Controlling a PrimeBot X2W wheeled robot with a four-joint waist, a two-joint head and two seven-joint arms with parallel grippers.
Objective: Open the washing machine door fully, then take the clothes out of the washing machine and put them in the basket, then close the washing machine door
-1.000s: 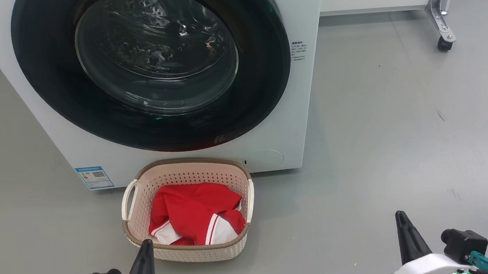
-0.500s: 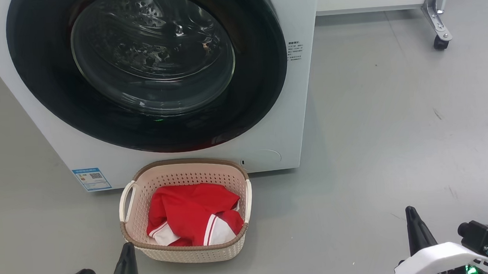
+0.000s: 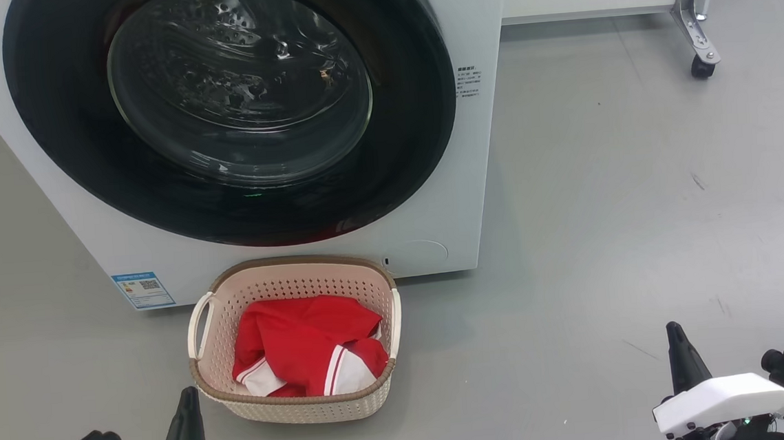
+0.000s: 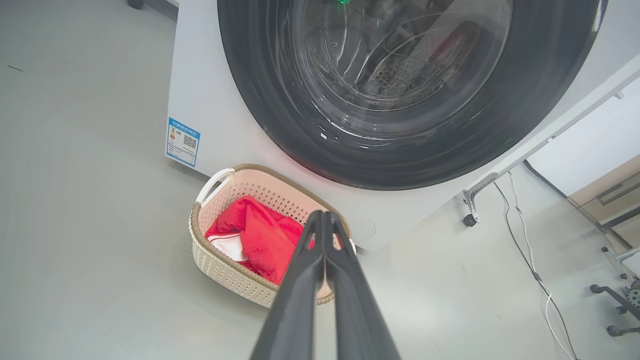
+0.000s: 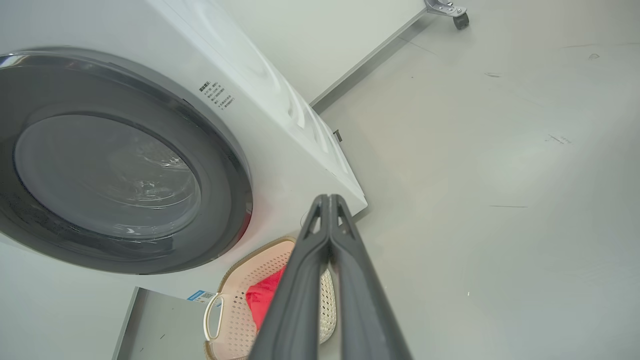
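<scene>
Plainly, the washing machine (image 3: 480, 193) stood with the washing machine door (image 3: 239, 99) closed. At its six o'clock, on the floor (image 3: 604, 198), sat the basket (image 3: 308, 409) holding the clothes (image 3: 297, 344). The left end effector (image 3: 187, 400) at seven o'clock and the right end effector (image 3: 676, 338) at four o'clock were both pinched together, empty.

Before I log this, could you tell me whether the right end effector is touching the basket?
Apart: the head view shows bare floor between the right end effector and the basket.
</scene>
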